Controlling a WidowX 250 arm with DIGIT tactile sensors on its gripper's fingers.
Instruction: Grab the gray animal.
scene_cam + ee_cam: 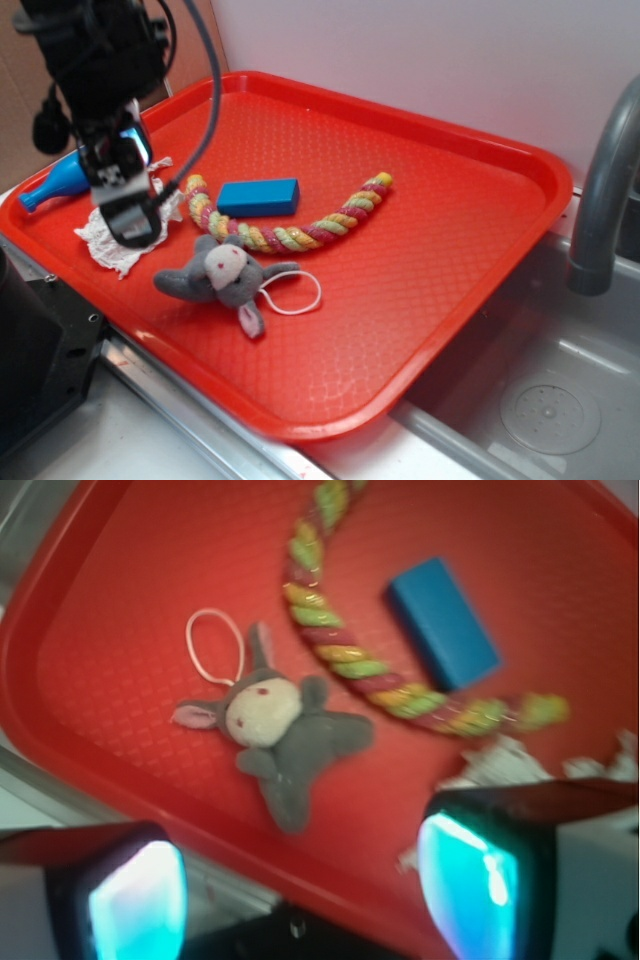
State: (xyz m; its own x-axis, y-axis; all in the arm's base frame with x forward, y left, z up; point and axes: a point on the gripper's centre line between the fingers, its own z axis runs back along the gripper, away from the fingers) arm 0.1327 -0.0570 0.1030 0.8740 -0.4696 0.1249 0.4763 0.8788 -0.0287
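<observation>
The gray animal point(220, 278) is a small plush with a whitish face, floppy ears and a white cord loop. It lies flat near the front left of the red tray point(440, 300). In the wrist view the gray animal point(285, 730) sits above and between my fingertips, well apart from them. My gripper point(128, 205) hangs over the tray's left side, above a crumpled white tissue point(105, 240) and to the left of the animal. My gripper point(300, 905) is open, with nothing between its fingers.
A multicolour braided rope point(300, 232) curves behind the animal, and a blue block point(258, 197) lies just beyond it. A blue bottle-shaped toy point(52, 185) rests at the tray's left edge. A gray faucet point(605, 190) and a sink point(540, 400) lie to the right.
</observation>
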